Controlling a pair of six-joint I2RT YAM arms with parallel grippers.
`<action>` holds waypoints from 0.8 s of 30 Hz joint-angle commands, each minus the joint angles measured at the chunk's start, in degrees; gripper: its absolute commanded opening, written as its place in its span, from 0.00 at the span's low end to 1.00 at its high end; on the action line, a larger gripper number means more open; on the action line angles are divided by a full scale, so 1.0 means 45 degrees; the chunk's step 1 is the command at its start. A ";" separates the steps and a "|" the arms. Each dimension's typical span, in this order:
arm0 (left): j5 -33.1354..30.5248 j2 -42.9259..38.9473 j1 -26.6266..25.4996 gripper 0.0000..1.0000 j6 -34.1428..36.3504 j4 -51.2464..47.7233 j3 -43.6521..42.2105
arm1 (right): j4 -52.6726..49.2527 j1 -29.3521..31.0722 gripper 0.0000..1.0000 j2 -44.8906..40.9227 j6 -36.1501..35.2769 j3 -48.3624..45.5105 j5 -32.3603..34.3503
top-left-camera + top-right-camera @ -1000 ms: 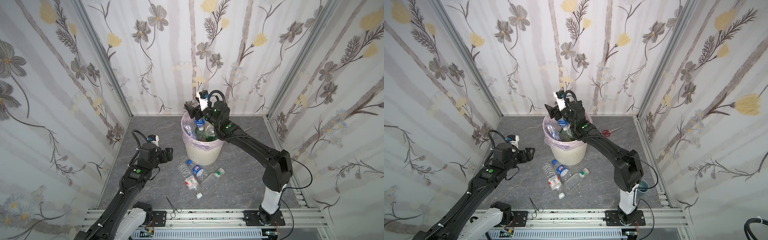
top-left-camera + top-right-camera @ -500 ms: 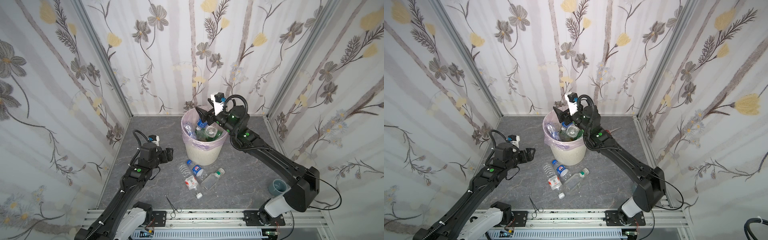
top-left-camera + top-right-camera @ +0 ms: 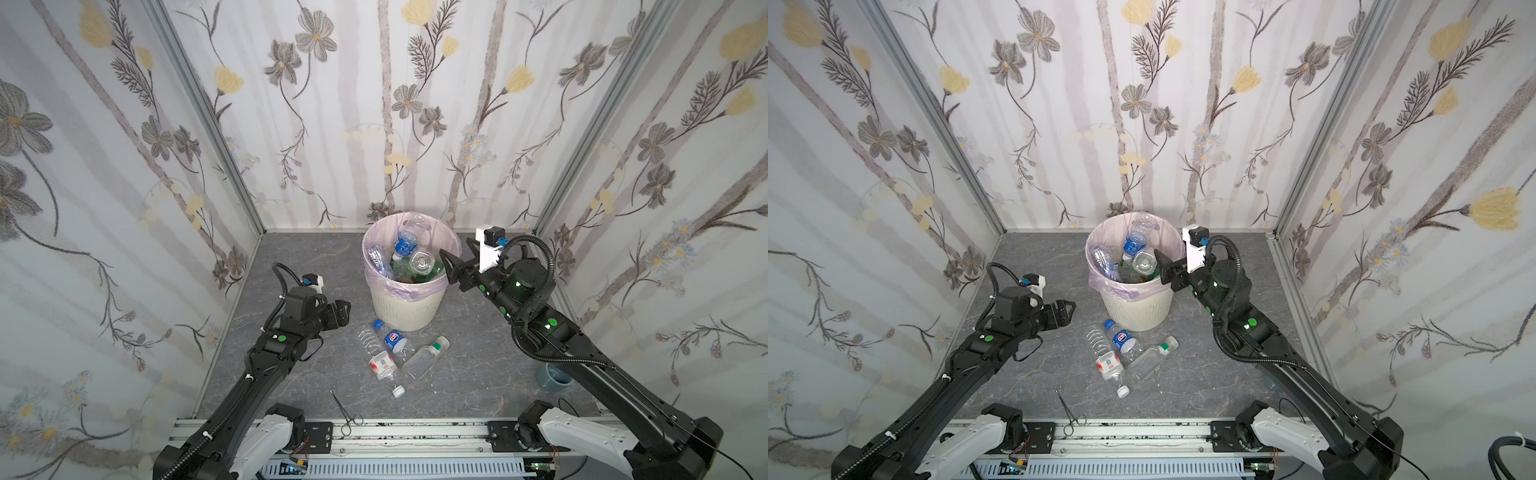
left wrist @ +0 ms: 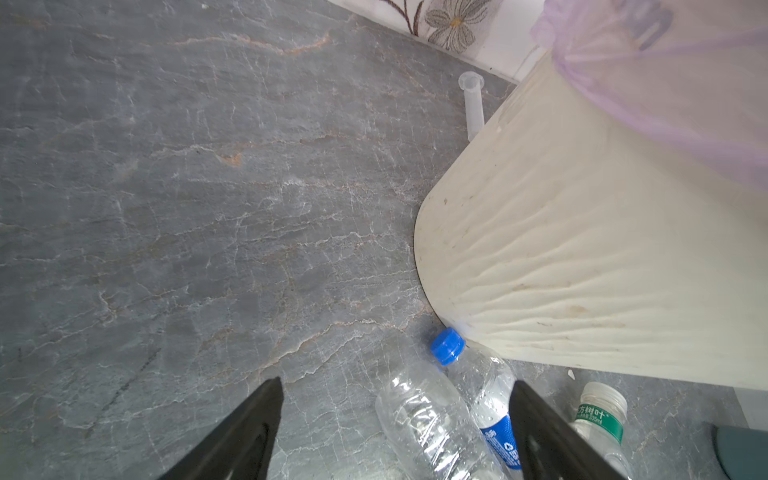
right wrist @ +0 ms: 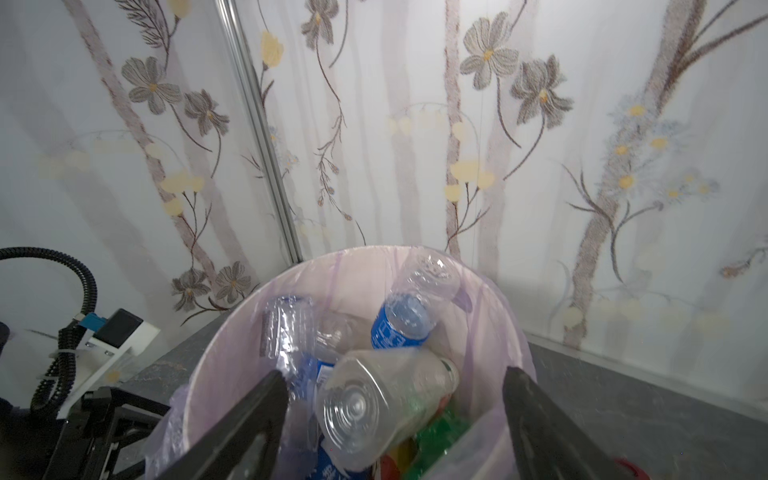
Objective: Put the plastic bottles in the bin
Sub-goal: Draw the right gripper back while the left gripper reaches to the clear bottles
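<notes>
Round cream-white ribbed plastic bin (image 3: 401, 309) (image 3: 1136, 307) (image 4: 561, 270) with a translucent pink bag liner: stands upright at the rear centre of the grey marbled floor (image 3: 291, 257), near the back wall. Contents seen from above and in the right wrist view: clear bottle with blue label (image 3: 404, 246) (image 5: 401, 322), leaning base-up against the far rim; clear squarish bottle (image 3: 422, 262) (image 5: 374, 407), base toward the camera, lying on top; green bottle (image 3: 434, 272) (image 5: 440, 432) beneath it; further clear bottles below, only partly visible. On the floor just in front of the bin, lying close together: blue-capped clear bottle with blue label (image 3: 392, 338) (image 3: 1123, 337) (image 4: 490, 399), cap close against the bin's base; clear ribbed bottle with red-and-white label and white cap (image 3: 380, 361) (image 3: 1106, 363); clear squarish bottle with green label and white cap (image 3: 424, 359) (image 3: 1150, 359). Left gripper (image 3: 343, 313) (image 3: 1067, 311) (image 4: 395, 382): released, jaws apart, empty, hovering above the floor to the left of the bin. Right gripper (image 3: 459, 255) (image 3: 1169, 264) (image 5: 395, 374): released, jaws apart, empty, at the bin's right rim and pointing over the opening. Thin metal forceps (image 3: 345, 409) (image 3: 1071, 411): at the front edge. Blue-grey cup (image 3: 550, 376): right of the floor, partly behind the right arm.
</notes>
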 commanded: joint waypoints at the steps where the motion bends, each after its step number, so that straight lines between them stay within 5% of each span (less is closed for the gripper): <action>1: 0.0307 -0.0065 -0.0126 0.87 -0.0440 0.0219 -0.0211 | -0.0648 -0.0359 0.82 -0.0987 0.0795 -0.1165 0.0773; 9: -0.0786 0.0239 -0.2135 0.87 -0.1881 0.0214 -0.0698 | -0.0510 -0.1864 0.81 -0.2695 0.2355 -0.3706 0.0526; 24: -0.2930 0.1813 -0.5796 0.86 -0.4668 0.0219 -0.0961 | -0.0644 -0.2679 0.81 -0.3004 0.2669 -0.4615 0.0124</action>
